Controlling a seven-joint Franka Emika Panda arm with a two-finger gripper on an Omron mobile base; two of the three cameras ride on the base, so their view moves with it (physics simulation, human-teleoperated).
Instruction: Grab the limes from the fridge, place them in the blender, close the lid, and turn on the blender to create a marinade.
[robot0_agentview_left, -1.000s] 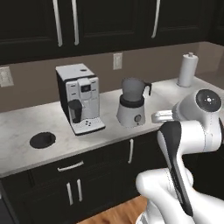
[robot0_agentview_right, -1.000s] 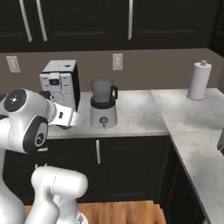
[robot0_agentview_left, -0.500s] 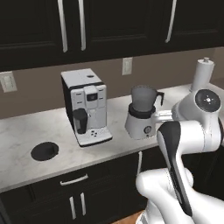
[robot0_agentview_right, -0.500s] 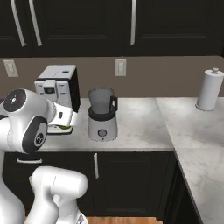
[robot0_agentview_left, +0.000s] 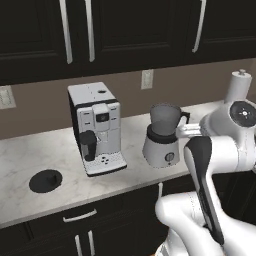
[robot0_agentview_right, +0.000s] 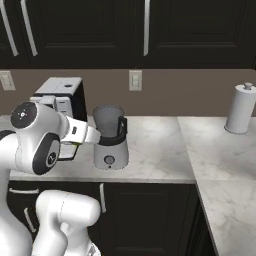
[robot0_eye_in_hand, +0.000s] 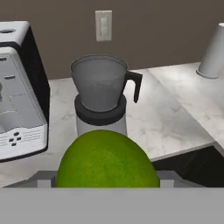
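In front of the open blender (robot0_eye_in_hand: 101, 94), the end effector (robot0_eye_in_hand: 107, 177) is clamped on a lime (robot0_eye_in_hand: 107, 159), which could bounce off the rim onto the counter (robot0_eye_in_hand: 175, 109) if released off-center.

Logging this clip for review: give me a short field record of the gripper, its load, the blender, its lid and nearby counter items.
gripper: shut on the yellow-green round lime, fingertips hidden behind it
lime position: short of the blender, not yet over the jar
blender: light grey base with smoky dark jar, jar open on top, looks empty
lid: flat round black disc, lying on the marble counter left of the coffee machine
beside blender: boxy white coffee machine
far corner: white paper towel roll
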